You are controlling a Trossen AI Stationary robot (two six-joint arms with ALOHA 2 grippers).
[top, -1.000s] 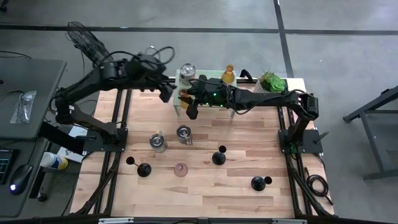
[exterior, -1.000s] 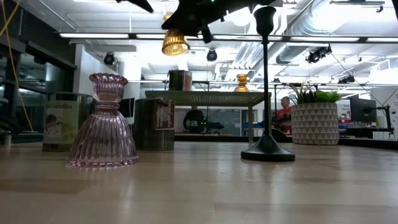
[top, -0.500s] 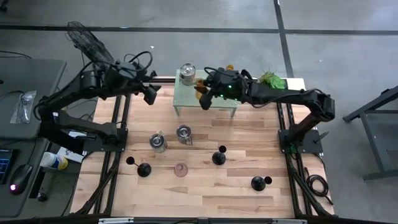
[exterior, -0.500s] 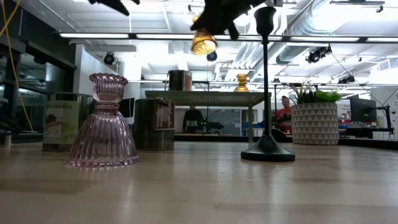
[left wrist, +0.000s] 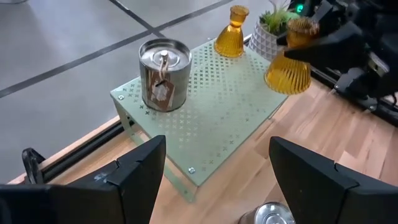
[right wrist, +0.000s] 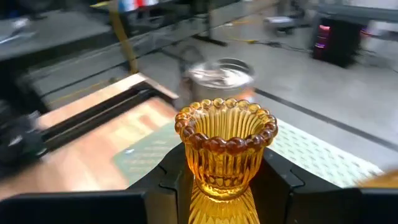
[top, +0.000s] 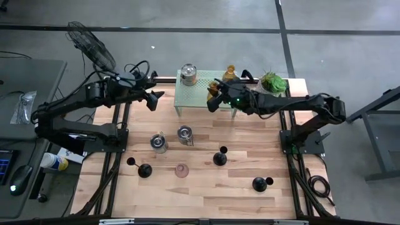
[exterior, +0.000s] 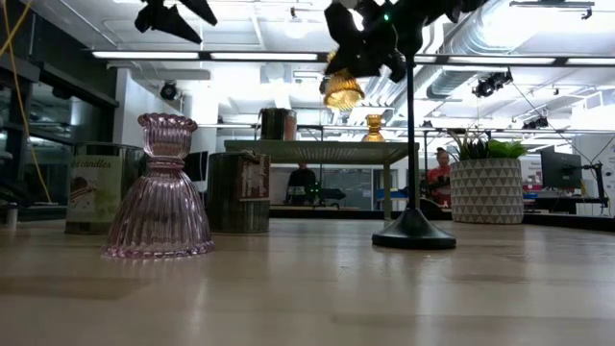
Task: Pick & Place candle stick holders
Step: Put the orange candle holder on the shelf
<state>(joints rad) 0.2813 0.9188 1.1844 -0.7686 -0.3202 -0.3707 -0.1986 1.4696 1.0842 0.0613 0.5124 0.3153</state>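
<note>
Right hand grips ribbed amber glass holder — bead-rimmed.

Grey concrete floor crossed by dark seams surrounds the wooden tabletop. A desk stands beside it. Long ceiling lights and exposed ducts run overhead; distant figures, perhaps seated, show beyond.

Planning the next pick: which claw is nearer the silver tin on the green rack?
Right. The open left claw hovers just off the rack's edge beside the silver tin; the right claw, holding an amber holder, is slightly nearer.
</note>
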